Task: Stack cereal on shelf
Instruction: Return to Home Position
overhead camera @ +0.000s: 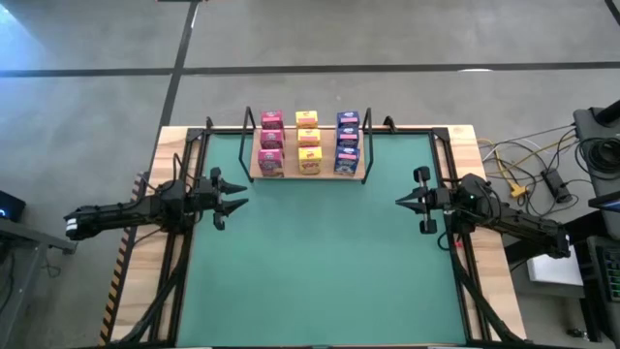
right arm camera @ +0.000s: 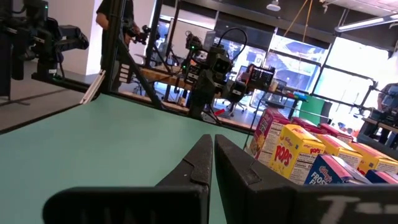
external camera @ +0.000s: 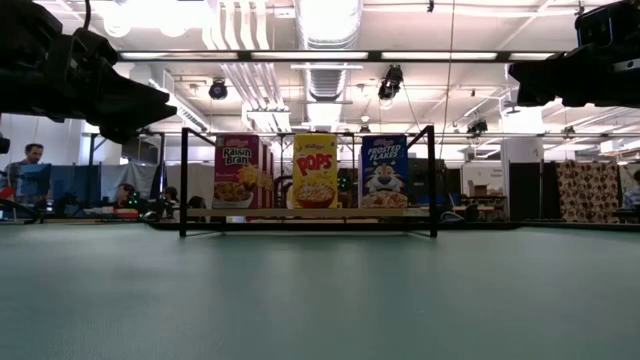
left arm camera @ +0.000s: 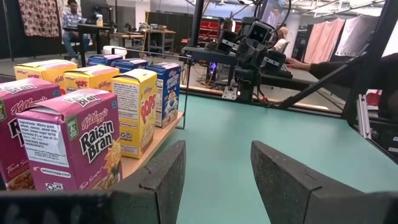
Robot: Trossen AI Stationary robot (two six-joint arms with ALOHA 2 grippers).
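Note:
The shelf [overhead camera: 290, 155], a light-wood board with black wire brackets at both ends, stands at the far middle of the green mat. Nine cereal boxes stand upright on it in three rows of three: pink [overhead camera: 271, 142], yellow [overhead camera: 308, 141] and blue [overhead camera: 348, 142]. The low view shows the front pink [external camera: 237, 170], yellow [external camera: 315, 170] and blue [external camera: 383, 170] boxes. My left gripper [overhead camera: 242, 202] [left arm camera: 217, 148] hovers open over the mat's left side, near the pink boxes [left arm camera: 74, 146]. My right gripper [overhead camera: 399, 201] [right arm camera: 213, 140] hovers shut over the mat's right side.
The green mat [overhead camera: 320, 262] spreads between the two grippers and toward the near edge. Black frame rails [overhead camera: 179, 252] run along the table's left and right sides. Cables [overhead camera: 528, 165] lie off the table at right. People [left arm camera: 71, 25] sit in the room beyond.

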